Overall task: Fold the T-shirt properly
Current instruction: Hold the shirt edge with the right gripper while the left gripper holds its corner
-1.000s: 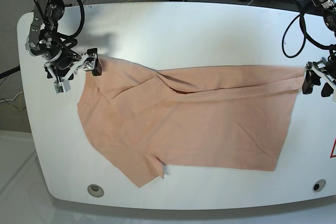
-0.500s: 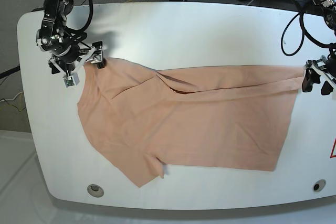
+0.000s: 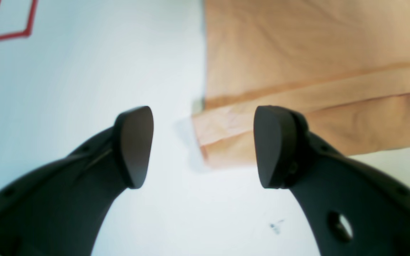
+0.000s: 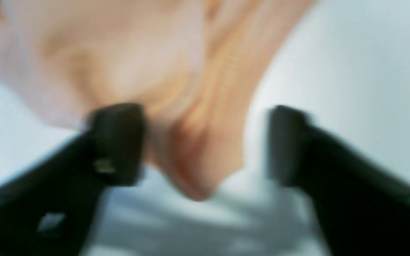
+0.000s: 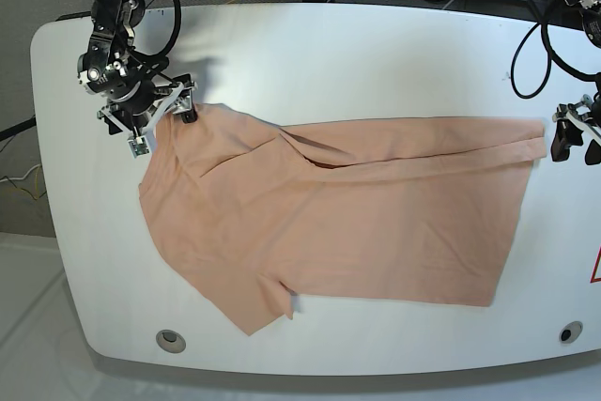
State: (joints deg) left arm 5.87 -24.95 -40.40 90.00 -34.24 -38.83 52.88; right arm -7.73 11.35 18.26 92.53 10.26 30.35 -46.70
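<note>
The T-shirt (image 5: 338, 208) lay flat on the white worktop (image 5: 376, 53). The left hand (image 3: 203, 146) was open by one corner. The right hand (image 4: 205, 144) was open around another corner. Each hand should probably pinch only its corner, not the worktop.

Heads up, your right wrist view is total mush: right gripper (image 4: 205, 142) fingers smeared, T-shirt (image 4: 176, 89) fabric just orange blur, so you can't tell if cloth corner is touching either finger. Left wrist view: left gripper (image 3: 203, 147) sharp enough, but shirt runs off top and right edges, red outline (image 3: 11, 17) on table (image 3: 84, 71) cut by top edge. Base view: left arm mostly cropped at right edge, red mark (image 5: 595, 269) chopped too. Shirt's underside layers hidden by fold.
</note>
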